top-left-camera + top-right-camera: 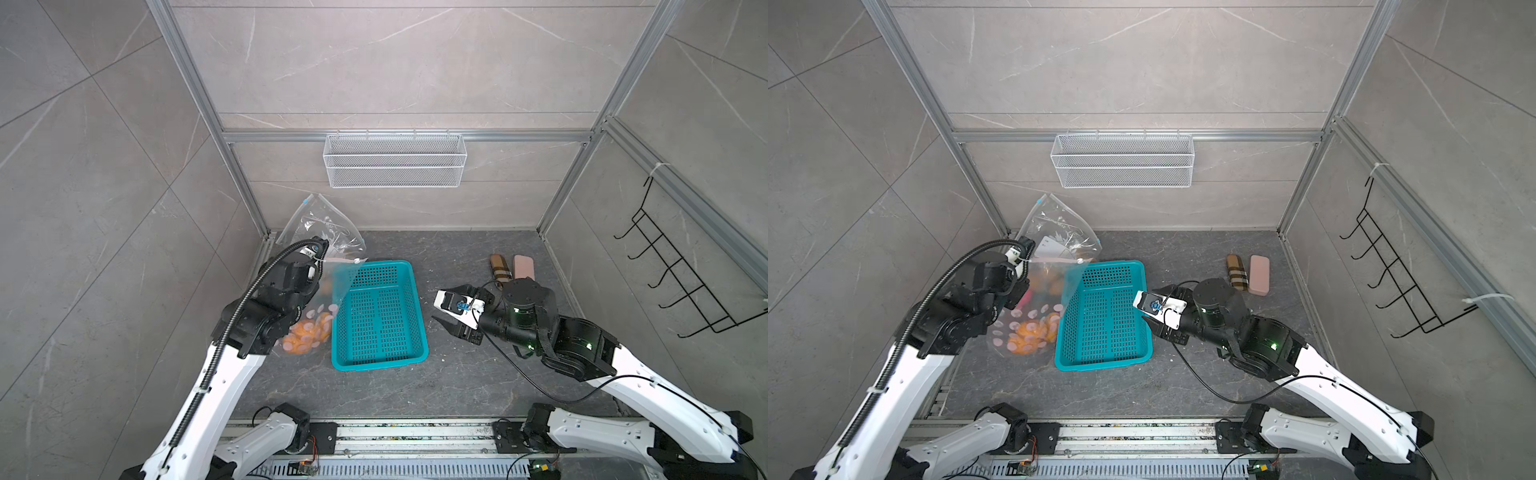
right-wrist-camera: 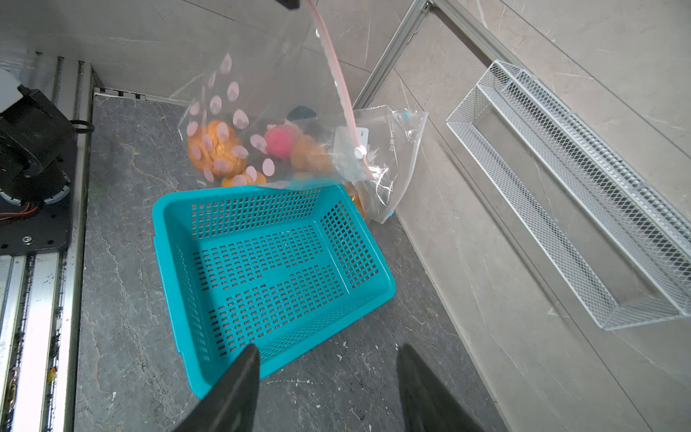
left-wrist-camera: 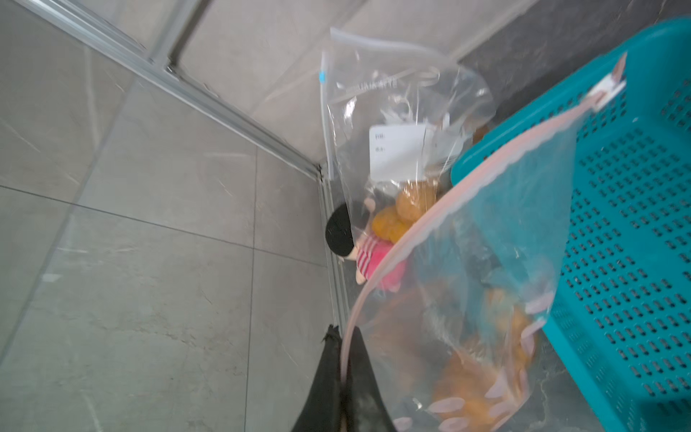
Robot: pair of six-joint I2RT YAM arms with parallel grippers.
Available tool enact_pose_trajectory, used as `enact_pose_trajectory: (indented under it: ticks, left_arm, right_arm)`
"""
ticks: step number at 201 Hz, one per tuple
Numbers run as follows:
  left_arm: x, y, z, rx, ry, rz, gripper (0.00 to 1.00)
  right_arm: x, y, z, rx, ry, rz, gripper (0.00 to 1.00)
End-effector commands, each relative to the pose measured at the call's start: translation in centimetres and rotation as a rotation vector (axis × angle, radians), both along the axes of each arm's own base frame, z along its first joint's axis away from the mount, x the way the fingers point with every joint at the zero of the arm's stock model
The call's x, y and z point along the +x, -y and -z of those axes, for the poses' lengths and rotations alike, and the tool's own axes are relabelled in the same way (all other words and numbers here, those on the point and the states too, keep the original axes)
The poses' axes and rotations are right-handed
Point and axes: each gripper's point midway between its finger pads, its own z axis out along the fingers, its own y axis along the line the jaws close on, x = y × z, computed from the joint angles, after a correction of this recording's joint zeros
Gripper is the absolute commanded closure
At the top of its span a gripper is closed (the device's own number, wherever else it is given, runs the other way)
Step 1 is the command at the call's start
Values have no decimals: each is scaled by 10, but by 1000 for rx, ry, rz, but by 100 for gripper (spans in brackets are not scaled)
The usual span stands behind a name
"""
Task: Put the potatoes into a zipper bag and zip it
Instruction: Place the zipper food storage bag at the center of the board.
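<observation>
Black left claw (image 3: 342, 336) is clamped on the zip edge of a dotted bag (image 2: 269, 112) hanging beside the basket (image 1: 374, 365), potatoes (image 2: 215, 149) in its bottom; more seem to lie behind it. Right claw (image 2: 329, 349) gapes empty over the desk (image 1: 457, 386).

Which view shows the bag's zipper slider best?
The right wrist view: the white slider sits sharp and unobstructed on the pink zipper strip. Both top views show it tiny; the left wrist view shows it blurred.
</observation>
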Motion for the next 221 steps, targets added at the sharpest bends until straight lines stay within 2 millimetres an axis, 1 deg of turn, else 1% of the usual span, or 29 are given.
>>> enact_pose_trajectory:
  ticks: [1, 18, 31, 39, 48, 52, 66, 91, 115, 126, 136, 147, 160, 176, 181, 191, 204, 209, 220, 221]
  left_arm:
    - [20, 4, -13, -39, 82, 42, 100]
    - [37, 3, -9, -32, 96, 44, 100]
    - [50, 1, -7, 9, 116, 51, 100]
    - [59, -2, -10, 27, 144, 50, 100]
    - [66, -10, -14, 44, 164, 31, 100]
    - [70, -9, -15, 37, 172, 48, 100]
    - [83, -20, -24, 38, 213, 35, 100]
    - [109, -24, -30, 34, 279, 85, 100]
    - [136, -33, -42, -36, 327, 45, 100]
    - [146, -30, -40, -70, 320, 65, 100]
    - [155, -24, -33, -90, 300, 91, 100]
    - [165, -22, -26, -114, 294, 96, 100]
    - [176, -26, -21, -150, 307, 80, 100]
    - [188, -37, -15, -199, 299, 46, 100]
    - [190, -39, -14, -213, 291, 37, 98]
    - [194, -40, -6, -241, 253, 40, 92]
    - [200, -40, 1, -254, 219, 38, 81]
    - [203, -42, 3, -255, 210, 30, 74]
    - [205, -45, 6, -260, 194, 10, 51]
    - [206, -45, 6, -260, 195, 7, 51]
  right_arm:
    - [-4, -1, 1, 42, -22, -11, 40]
    - [-6, -2, 8, 35, -34, -21, 40]
    - [-6, -3, 11, 30, -42, -24, 41]
    - [-6, -3, 12, 25, -46, -25, 41]
    - [-6, -3, 14, 22, -49, -24, 41]
    - [-6, -3, 14, 22, -50, -23, 41]
    - [-8, -2, 15, 21, -53, -28, 41]
    - [-9, -1, 16, 24, -52, -31, 41]
    - [-9, -2, 20, 20, -62, -32, 41]
    - [-10, -3, 23, 16, -69, -37, 41]
    - [-9, -4, 24, 14, -71, -36, 41]
    - [-9, -4, 25, 13, -73, -36, 41]
    - [-8, -4, 25, 12, -71, -35, 41]
    - [-7, -5, 26, 8, -71, -34, 41]
    - [-7, -6, 26, 9, -70, -34, 41]
    - [-6, -6, 26, 7, -73, -32, 41]
    - [-6, -7, 28, 3, -76, -33, 41]
    - [-6, -7, 29, 0, -78, -34, 41]
    - [-6, -8, 31, -5, -84, -33, 41]
    - [-5, -8, 31, -5, -83, -33, 41]
